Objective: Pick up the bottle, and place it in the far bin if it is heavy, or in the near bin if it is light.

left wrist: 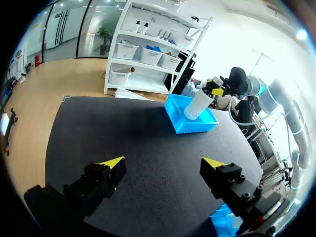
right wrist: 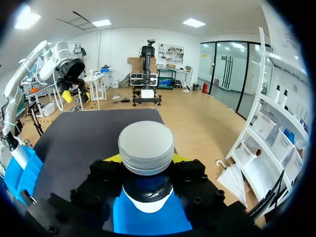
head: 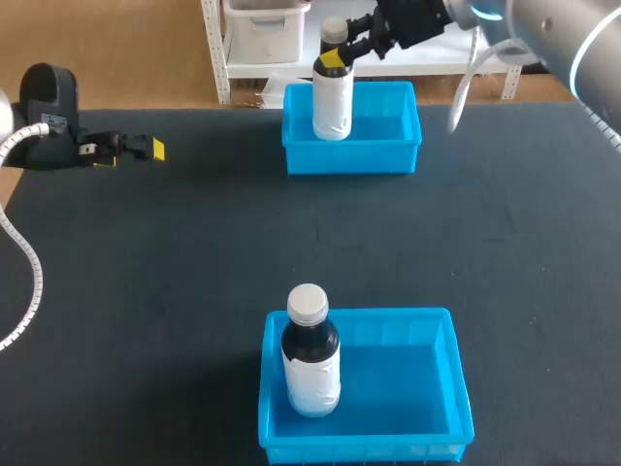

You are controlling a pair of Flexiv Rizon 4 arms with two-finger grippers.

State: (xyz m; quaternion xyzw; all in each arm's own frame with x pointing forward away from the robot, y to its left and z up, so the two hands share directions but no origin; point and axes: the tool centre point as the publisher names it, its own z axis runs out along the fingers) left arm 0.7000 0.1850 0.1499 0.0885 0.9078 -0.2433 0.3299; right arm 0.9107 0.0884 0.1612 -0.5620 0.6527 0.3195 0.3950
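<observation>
A bottle (head: 332,97) with a white label and grey cap hangs upright in the far blue bin (head: 398,131), at its left side. My right gripper (head: 336,55), coming in from the back right, is shut on its neck just under the cap. In the right wrist view the cap (right wrist: 146,146) sits between the fingers, with the bin's blue floor (right wrist: 148,219) below. Whether the bottle's base touches the floor I cannot tell. My left gripper (head: 126,148) is at the table's far left, open and empty. Its wrist view shows the left gripper (left wrist: 163,165) low over the mat and the bottle (left wrist: 198,105) far ahead.
The near blue bin (head: 408,379) stands at the table's front middle with a second, dark bottle (head: 310,354) upright in its left side. Dark mat (head: 194,252) covers the table between the bins and around the left gripper.
</observation>
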